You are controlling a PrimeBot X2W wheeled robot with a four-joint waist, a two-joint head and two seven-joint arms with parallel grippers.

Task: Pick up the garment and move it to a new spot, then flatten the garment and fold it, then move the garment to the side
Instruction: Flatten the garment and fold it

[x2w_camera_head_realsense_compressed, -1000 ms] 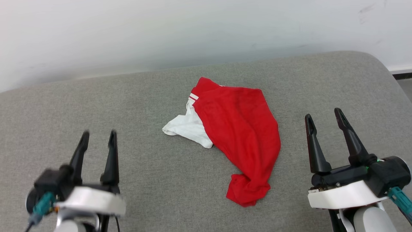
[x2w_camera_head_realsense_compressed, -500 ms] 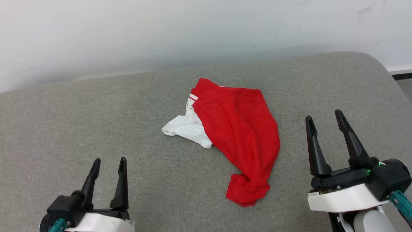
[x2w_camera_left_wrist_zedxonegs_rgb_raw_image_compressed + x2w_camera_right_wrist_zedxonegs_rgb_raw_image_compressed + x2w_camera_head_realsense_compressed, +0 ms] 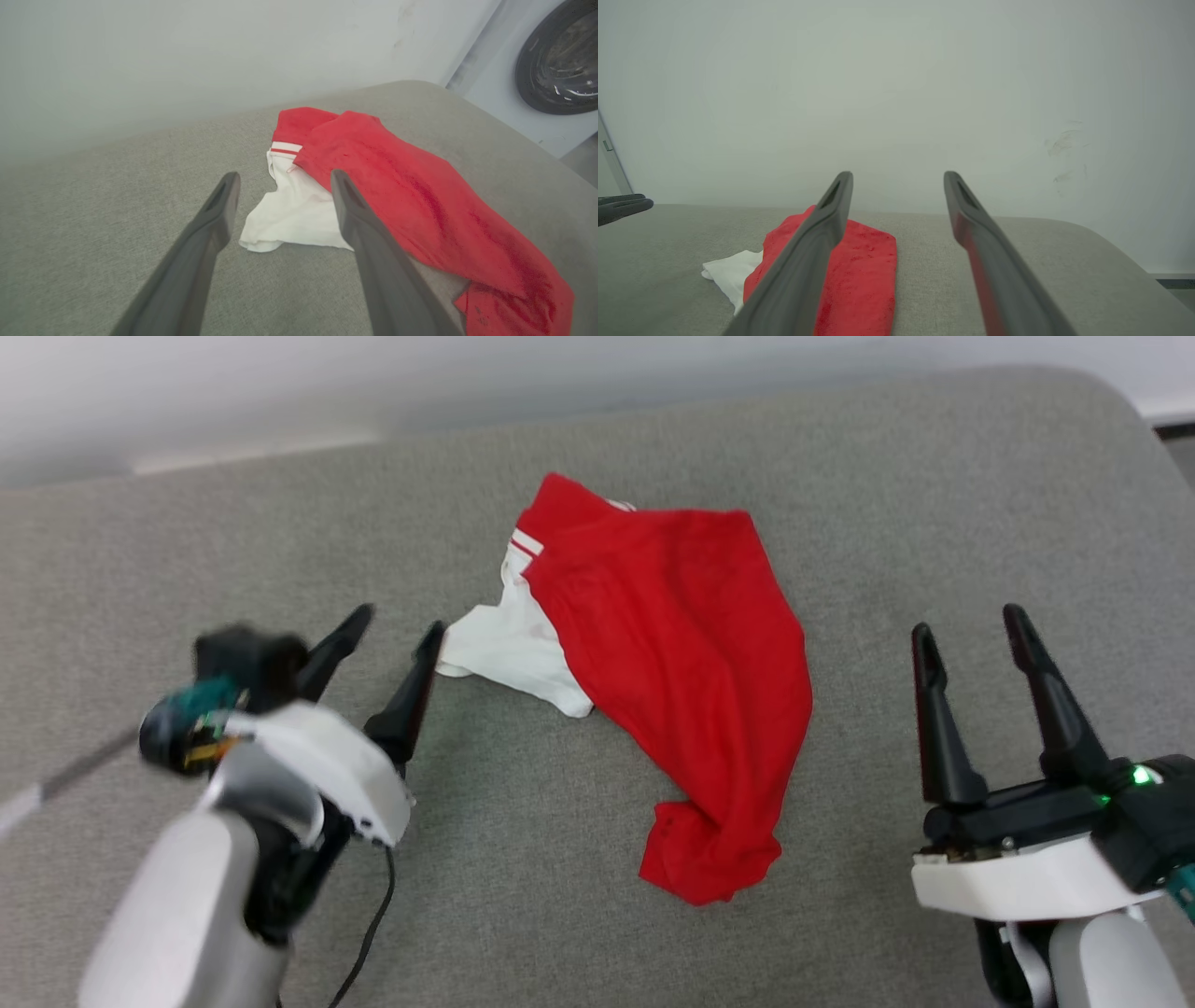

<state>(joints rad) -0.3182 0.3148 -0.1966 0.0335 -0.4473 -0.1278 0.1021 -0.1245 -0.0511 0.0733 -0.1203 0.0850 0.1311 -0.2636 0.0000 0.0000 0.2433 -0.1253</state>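
red garment [image 3: 681,644] between left gripper [image 3: 400,618] and right gripper [image 3: 968,620], both agape and empty

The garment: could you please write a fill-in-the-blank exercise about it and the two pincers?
1. The garment lies crumpled on a cushion whose colour is ____.
2. The left pincer points toward the garment's ____ panel.
3. The right pincer has its jaws ____, holding nothing.
Missing words: grey; white; open.
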